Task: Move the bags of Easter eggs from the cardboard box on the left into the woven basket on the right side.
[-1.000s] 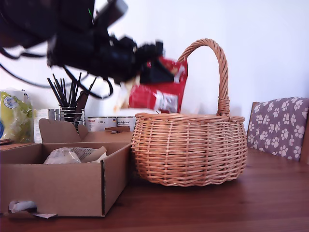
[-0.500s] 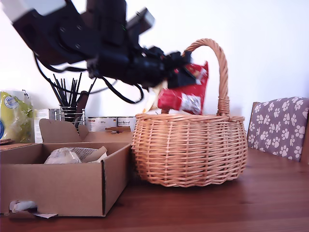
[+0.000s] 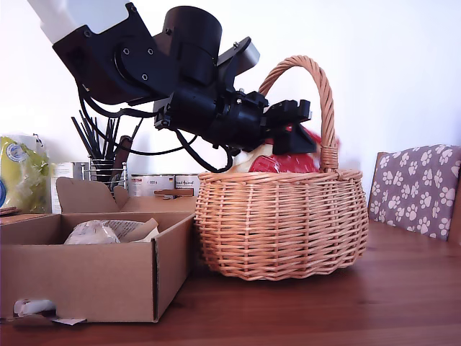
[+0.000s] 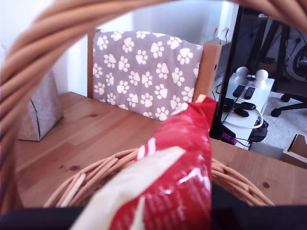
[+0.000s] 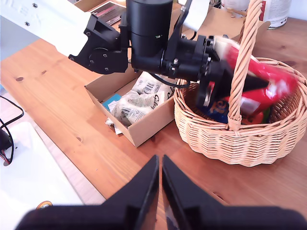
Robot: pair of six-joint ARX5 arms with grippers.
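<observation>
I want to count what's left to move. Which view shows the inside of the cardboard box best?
The second wrist view: it looks down into the cardboard box, showing pale bags inside. The exterior view sees the box side-on, with only one bag's top showing. The first wrist view misses it.

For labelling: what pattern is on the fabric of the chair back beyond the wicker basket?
White paw prints on the grey chair-back fabric, clearest in the first wrist view.

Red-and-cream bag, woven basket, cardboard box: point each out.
red-and-cream bag (image 4: 184,158), first wrist view, its red face.
woven basket (image 3: 281,223), exterior view, its front wall.
cardboard box (image 3: 79,281), exterior view, its front panel.
</observation>
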